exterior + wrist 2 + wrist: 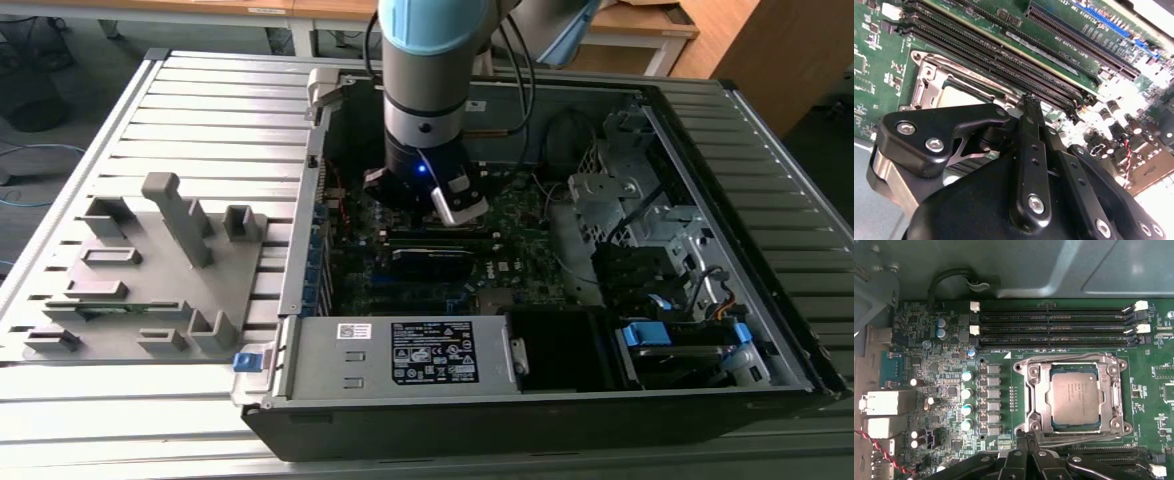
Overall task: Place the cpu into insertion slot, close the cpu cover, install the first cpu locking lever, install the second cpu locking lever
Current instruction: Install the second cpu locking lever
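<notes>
A robot arm reaches down into an open computer case that lies on a slatted table. The gripper hovers just above the green circuit board, its black fingers pressed together and holding nothing.

In the first wrist view, the cpu already sits flat inside the insertion slot, its dull silver top showing. The cpu cover appears to lie down around the chip as a thin metal frame, though whether it is fully latched cannot be told. The work looks to stand at the cover or locking-lever stage, with the fingertips near the socket's edge. Pressing a lever home would call for a careful, well-aimed push with the closed fingertips.

Long black memory slots run just beside the socket. Rows of small capacitors stand on another side. Both crowd the approach. A grey fixture tray rests on the table beside the case.
</notes>
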`<state>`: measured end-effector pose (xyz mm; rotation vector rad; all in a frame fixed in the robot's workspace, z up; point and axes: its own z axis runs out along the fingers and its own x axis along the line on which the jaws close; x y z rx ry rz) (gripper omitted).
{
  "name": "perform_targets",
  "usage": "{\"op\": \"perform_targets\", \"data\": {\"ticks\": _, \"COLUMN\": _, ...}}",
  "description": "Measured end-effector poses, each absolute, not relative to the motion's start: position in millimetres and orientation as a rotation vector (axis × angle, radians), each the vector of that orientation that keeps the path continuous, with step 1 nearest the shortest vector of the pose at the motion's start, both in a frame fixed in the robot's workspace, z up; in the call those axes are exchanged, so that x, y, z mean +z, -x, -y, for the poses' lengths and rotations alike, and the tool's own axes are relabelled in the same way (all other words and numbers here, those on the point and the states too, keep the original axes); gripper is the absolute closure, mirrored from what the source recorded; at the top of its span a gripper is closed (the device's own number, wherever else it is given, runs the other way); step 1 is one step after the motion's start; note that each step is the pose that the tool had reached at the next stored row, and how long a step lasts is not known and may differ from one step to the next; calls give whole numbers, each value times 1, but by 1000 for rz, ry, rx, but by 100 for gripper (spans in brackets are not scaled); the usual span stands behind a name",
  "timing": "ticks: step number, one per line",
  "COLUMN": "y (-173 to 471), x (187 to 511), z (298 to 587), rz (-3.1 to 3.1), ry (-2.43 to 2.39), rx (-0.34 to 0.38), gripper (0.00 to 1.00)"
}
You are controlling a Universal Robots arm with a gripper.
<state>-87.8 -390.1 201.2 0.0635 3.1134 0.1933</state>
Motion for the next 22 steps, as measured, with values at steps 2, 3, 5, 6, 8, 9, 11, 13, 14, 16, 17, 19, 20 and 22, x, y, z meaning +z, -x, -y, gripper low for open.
{"op": "perform_targets", "data": {"ticks": 2, "y": 88, "x": 200, "z": 390, "rz": -3112, "ry": -64, "rx": 210, "gripper": 89}}
{"op": "perform_targets", "data": {"ticks": 3, "y": 88, "x": 200, "z": 390, "rz": -3112, "ry": -64, "rx": 219, "gripper": 89}}
{"op": "perform_targets", "data": {"ticks": 5, "y": 88, "x": 199, "z": 390, "rz": -3110, "ry": -64, "rx": 235, "gripper": 89}}
{"op": "perform_targets", "data": {"ticks": 6, "y": 88, "x": 199, "z": 390, "rz": -3110, "ry": -64, "rx": 241, "gripper": 89}}
{"op": "perform_targets", "data": {"ticks": 8, "y": 89, "x": 198, "z": 391, "rz": -3109, "ry": -64, "rx": 250, "gripper": 89}}
{"op": "perform_targets", "data": {"ticks": 9, "y": 89, "x": 197, "z": 391, "rz": -3108, "ry": -64, "rx": 254, "gripper": 89}}
{"op": "perform_targets", "data": {"ticks": 11, "y": 90, "x": 196, "z": 391, "rz": -3107, "ry": -64, "rx": 263, "gripper": 89}}
{"op": "perform_targets", "data": {"ticks": 13, "y": 90, "x": 195, "z": 392, "rz": -3106, "ry": -64, "rx": 272, "gripper": 89}}
{"op": "perform_targets", "data": {"ticks": 14, "y": 91, "x": 194, "z": 392, "rz": -3105, "ry": -64, "rx": 276, "gripper": 89}}
{"op": "perform_targets", "data": {"ticks": 16, "y": 92, "x": 194, "z": 393, "rz": -3105, "ry": -64, "rx": 282, "gripper": 89}}
{"op": "perform_targets", "data": {"ticks": 17, "y": 93, "x": 194, "z": 393, "rz": -3104, "ry": -64, "rx": 284, "gripper": 89}}
{"op": "perform_targets", "data": {"ticks": 19, "y": 94, "x": 193, "z": 394, "rz": -3104, "ry": -64, "rx": 285, "gripper": 89}}
{"op": "perform_targets", "data": {"ticks": 20, "y": 94, "x": 193, "z": 394, "rz": -3104, "ry": -64, "rx": 285, "gripper": 89}}
{"op": "perform_targets", "data": {"ticks": 22, "y": 94, "x": 194, "z": 394, "rz": -3104, "ry": -64, "rx": 285, "gripper": 89}}
